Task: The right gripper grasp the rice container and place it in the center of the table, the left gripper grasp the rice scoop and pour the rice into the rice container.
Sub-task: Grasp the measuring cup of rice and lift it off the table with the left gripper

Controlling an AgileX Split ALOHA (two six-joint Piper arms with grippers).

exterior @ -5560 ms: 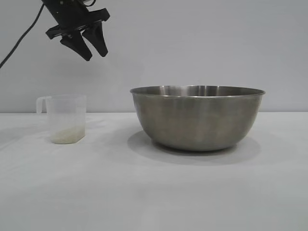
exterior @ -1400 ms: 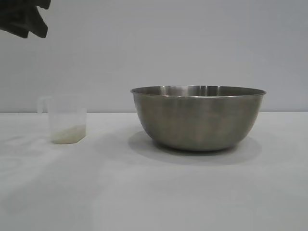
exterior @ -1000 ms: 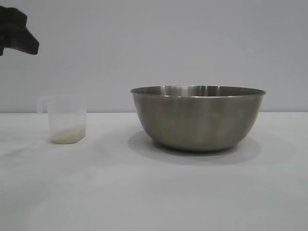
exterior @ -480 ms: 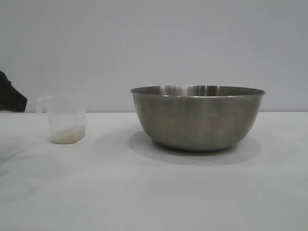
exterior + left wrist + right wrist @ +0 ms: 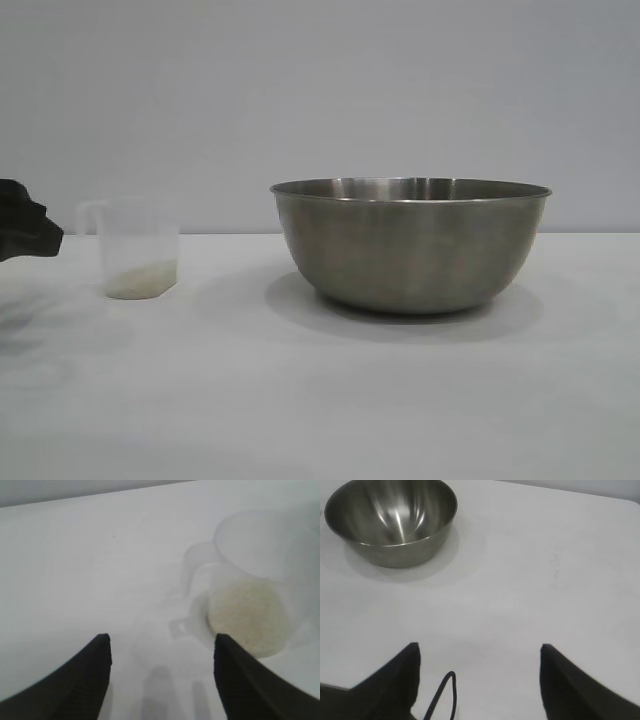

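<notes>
The rice container (image 5: 410, 245), a wide steel bowl, stands on the white table (image 5: 320, 400) right of centre; it also shows far off in the right wrist view (image 5: 390, 520). The rice scoop (image 5: 138, 248) stands upright at the left with a thin layer of rice (image 5: 140, 280) in its bottom. My left gripper (image 5: 40, 235) hangs low at the left edge, just left of the scoop's handle (image 5: 192, 570). In the left wrist view this gripper (image 5: 162, 637) is open and empty, with the scoop (image 5: 260, 555) and rice (image 5: 248, 615) just ahead, off to one side. My right gripper (image 5: 479, 646) is open over bare table, far from the bowl.
A thin black cable (image 5: 442, 695) loops between the right gripper's fingers near the table edge. A plain grey wall (image 5: 320, 90) stands behind the table. White tabletop runs between scoop and bowl and in front of both.
The left gripper has come down from the upper left to table height beside the scoop. Scoop and bowl have not moved.
</notes>
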